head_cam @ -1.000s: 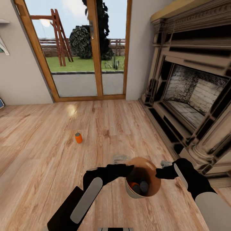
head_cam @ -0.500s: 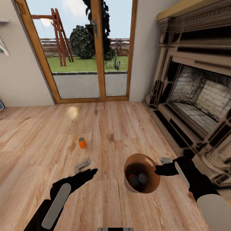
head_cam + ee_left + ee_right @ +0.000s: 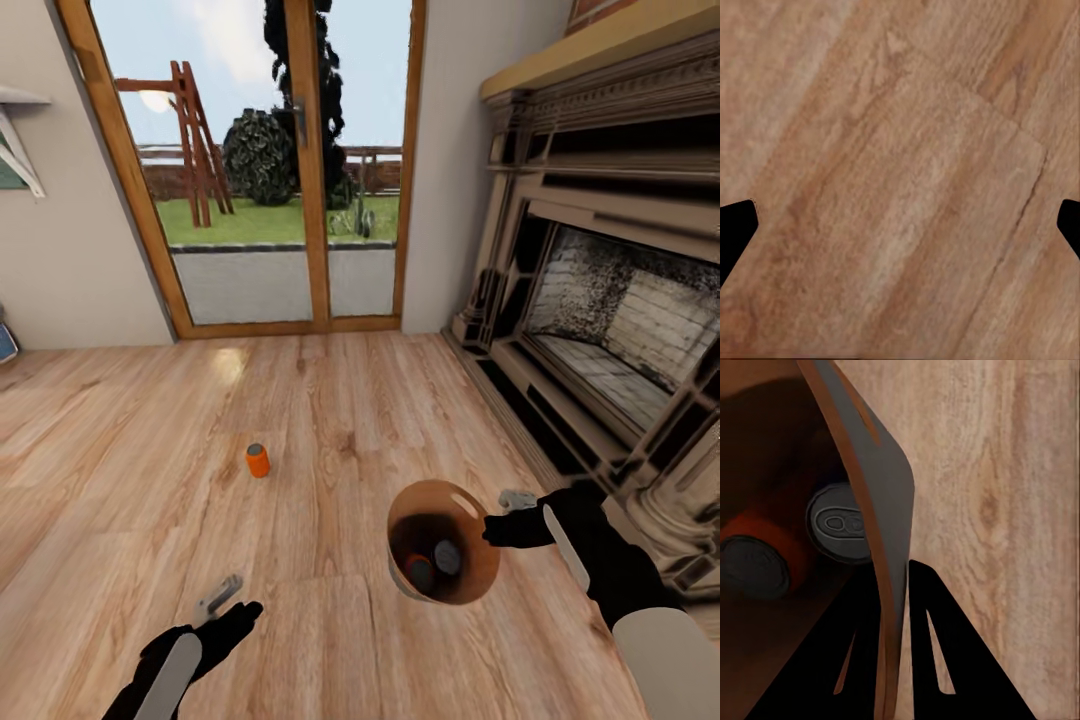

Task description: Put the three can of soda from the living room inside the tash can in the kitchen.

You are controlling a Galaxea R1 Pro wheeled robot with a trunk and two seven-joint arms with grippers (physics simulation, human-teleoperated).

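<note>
One orange soda can (image 3: 258,460) stands upright on the wood plank floor, ahead and to the left. My right gripper (image 3: 497,522) is shut on the rim of the trash can (image 3: 430,487) and holds it tilted above the floor. Inside the bin lie a second orange can (image 3: 420,572) and a dark can with a silver top (image 3: 447,557). In the right wrist view my fingers (image 3: 866,607) pinch the bin wall (image 3: 877,472), with the dark can (image 3: 840,523) and the orange can (image 3: 754,566) behind it. My left gripper (image 3: 228,603) hangs open low at the left, over bare floor (image 3: 900,187).
A carved stone fireplace (image 3: 600,330) with a brick firebox runs along the right side. Wood-framed glass doors (image 3: 290,200) close the far wall, with a garden behind them. Plank floor stretches between me and the doors.
My left arm has drawn back from the bin's rim to the lower left, its gripper open. The right gripper keeps its hold on the bin. The camera has shifted slightly.
</note>
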